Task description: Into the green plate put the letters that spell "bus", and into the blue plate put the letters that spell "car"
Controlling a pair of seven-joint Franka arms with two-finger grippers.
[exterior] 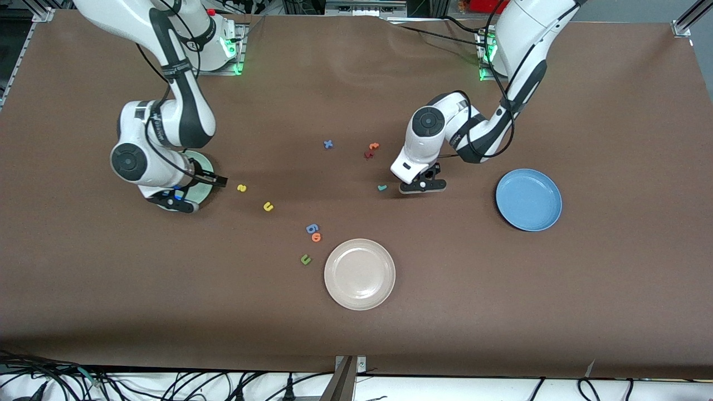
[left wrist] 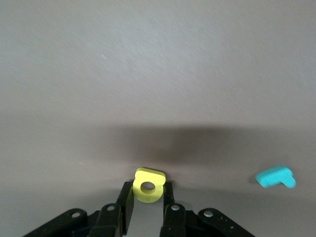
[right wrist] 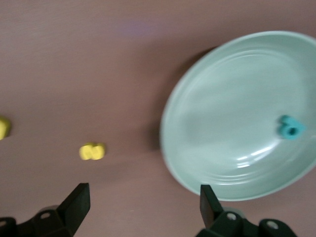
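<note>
My left gripper (exterior: 421,185) is shut on a yellow "a" (left wrist: 148,186), low over the table toward the left arm's end. A teal "r" (exterior: 382,187) (left wrist: 276,177) lies on the table beside it. The blue plate (exterior: 528,199) holds nothing. My right gripper (exterior: 200,194) (right wrist: 144,197) is open with nothing between its fingers, over the rim of the green plate (exterior: 205,167) (right wrist: 237,113). A teal "b" (right wrist: 290,127) lies in that plate. A yellow "s" (exterior: 241,188) (right wrist: 92,151) and a yellow "u" (exterior: 268,206) (right wrist: 4,127) lie on the table beside the green plate.
A beige-white plate (exterior: 359,273) sits nearest the front camera. A blue "g" (exterior: 312,228), an orange letter (exterior: 316,237) and a green "u" (exterior: 305,259) lie beside it. A blue "x" (exterior: 328,144), an orange letter (exterior: 374,146) and a dark red letter (exterior: 368,154) lie mid-table.
</note>
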